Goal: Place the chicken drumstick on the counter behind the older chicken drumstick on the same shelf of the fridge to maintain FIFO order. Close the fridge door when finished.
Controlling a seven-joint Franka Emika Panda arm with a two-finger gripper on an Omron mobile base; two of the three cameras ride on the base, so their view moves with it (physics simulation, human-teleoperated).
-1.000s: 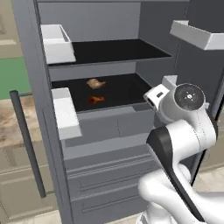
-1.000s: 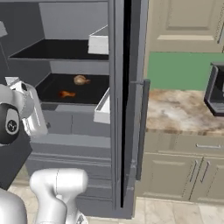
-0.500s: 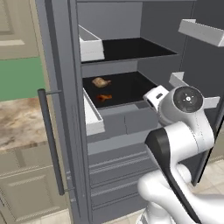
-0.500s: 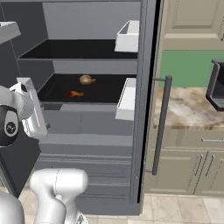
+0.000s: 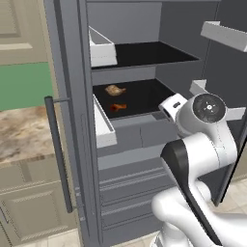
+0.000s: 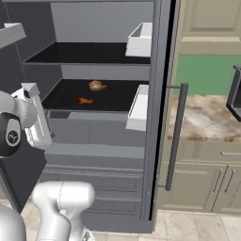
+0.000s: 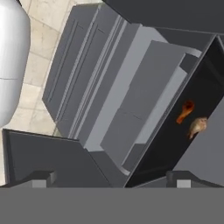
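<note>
Both fridge doors stand open. On the black shelf (image 5: 144, 96) (image 6: 117, 100) lies the golden-brown chicken drumstick (image 5: 115, 89) (image 6: 97, 85) (image 7: 197, 126), at the back. The thin orange-red older chicken drumstick (image 5: 117, 106) (image 6: 84, 100) (image 7: 185, 111) lies just in front of it. My gripper (image 7: 109, 179) is open and holds nothing; it hangs outside the fridge (image 5: 130, 144), in front of the shelf's right end and a little below it. The marbled counter (image 5: 24, 132) (image 6: 207, 117) runs beside the fridge.
The fridge door (image 5: 67, 120) (image 6: 160, 117) with its bar handle (image 5: 58, 154) (image 6: 175, 132) and white bins (image 5: 101, 128) (image 6: 139, 108) stands between shelf and counter. The other door (image 5: 231, 72) is open close beside my arm. Drawer fronts (image 7: 92, 74) lie below the shelf.
The whole picture has shifted: the base has driven sideways and the fridge interior now sits further right in the view. The arm keeps its pose and the jaws stay open. Both drumsticks lie still.
</note>
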